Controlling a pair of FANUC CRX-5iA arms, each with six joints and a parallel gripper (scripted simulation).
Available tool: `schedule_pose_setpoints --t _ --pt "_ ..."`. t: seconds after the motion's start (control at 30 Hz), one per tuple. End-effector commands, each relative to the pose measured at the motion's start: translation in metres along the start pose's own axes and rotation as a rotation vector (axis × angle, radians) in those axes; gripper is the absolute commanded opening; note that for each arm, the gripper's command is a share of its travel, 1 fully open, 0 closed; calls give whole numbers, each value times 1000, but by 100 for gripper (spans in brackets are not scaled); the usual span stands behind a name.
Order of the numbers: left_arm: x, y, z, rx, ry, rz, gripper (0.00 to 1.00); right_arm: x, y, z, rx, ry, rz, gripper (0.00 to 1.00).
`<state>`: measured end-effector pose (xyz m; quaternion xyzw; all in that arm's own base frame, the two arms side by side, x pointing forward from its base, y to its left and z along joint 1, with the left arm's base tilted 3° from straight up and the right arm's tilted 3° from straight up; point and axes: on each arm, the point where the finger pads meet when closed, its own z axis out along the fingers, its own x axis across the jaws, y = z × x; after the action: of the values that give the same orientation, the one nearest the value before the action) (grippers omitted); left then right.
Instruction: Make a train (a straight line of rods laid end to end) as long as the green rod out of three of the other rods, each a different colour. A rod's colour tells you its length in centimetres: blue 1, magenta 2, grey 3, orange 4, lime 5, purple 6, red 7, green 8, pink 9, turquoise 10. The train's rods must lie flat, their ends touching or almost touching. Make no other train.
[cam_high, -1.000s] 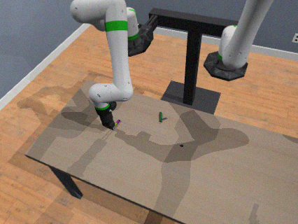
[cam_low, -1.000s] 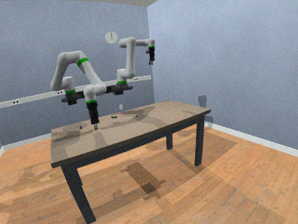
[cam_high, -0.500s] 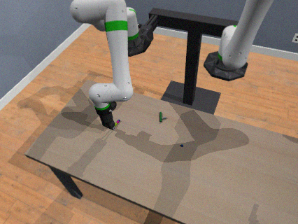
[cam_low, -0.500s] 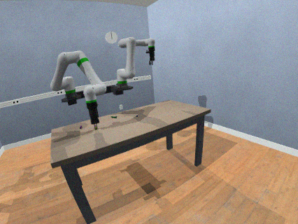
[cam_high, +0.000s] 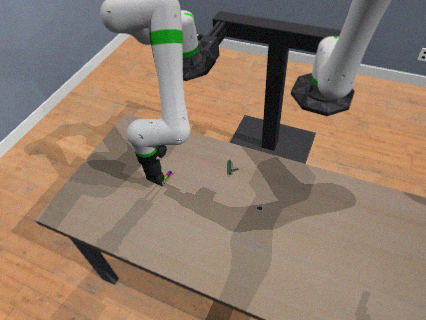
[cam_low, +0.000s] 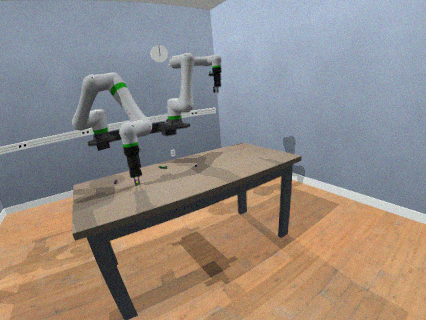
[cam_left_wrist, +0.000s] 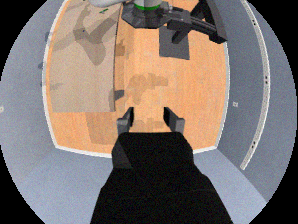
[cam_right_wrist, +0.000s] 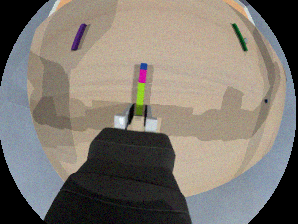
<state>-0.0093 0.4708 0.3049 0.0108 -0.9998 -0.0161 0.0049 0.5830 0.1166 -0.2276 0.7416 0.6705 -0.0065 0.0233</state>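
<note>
Lime rod (cam_high: 165, 178) (cam_low: 137, 183) (cam_right_wrist: 140, 96), magenta rod (cam_high: 169, 174) (cam_right_wrist: 143, 76) and blue rod (cam_right_wrist: 143, 66) lie end to end; my right gripper (cam_high: 163, 183) (cam_low: 136, 180) (cam_right_wrist: 139, 110), partly open, straddles the lime unclamped. My left gripper (cam_low: 216, 91) (cam_left_wrist: 148, 113) gapes wide, empty.

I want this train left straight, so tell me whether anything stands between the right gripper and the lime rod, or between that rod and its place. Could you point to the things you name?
Nothing visible does. The right gripper (cam_high: 163, 183) (cam_low: 136, 180) (cam_right_wrist: 139, 110) is open around the lime rod's (cam_high: 165, 178) (cam_low: 137, 183) (cam_right_wrist: 140, 94) near end; its far end meets the magenta rod (cam_high: 169, 174) (cam_right_wrist: 143, 76). The purple rod (cam_low: 115, 182) (cam_right_wrist: 79, 37) lies off to one side.
</note>
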Motion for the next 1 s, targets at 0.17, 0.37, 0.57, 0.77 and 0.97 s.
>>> schedule_pose_setpoints --t 0.17,0.37,0.57,0.77,0.97 --pt "0 0 -1 -2 0 0 100 0 1 -1 -2 1 0 54" --pt "0 0 -1 -2 0 0 100 0 1 -2 -2 1 0 54" --pt "0 0 -1 -2 0 0 100 0 1 -9 -2 1 0 54" --pt "0 0 -1 -2 0 0 100 0 1 -34 -2 1 0 54" --pt "0 0 -1 -2 0 0 100 0 1 -66 -2 1 0 54"
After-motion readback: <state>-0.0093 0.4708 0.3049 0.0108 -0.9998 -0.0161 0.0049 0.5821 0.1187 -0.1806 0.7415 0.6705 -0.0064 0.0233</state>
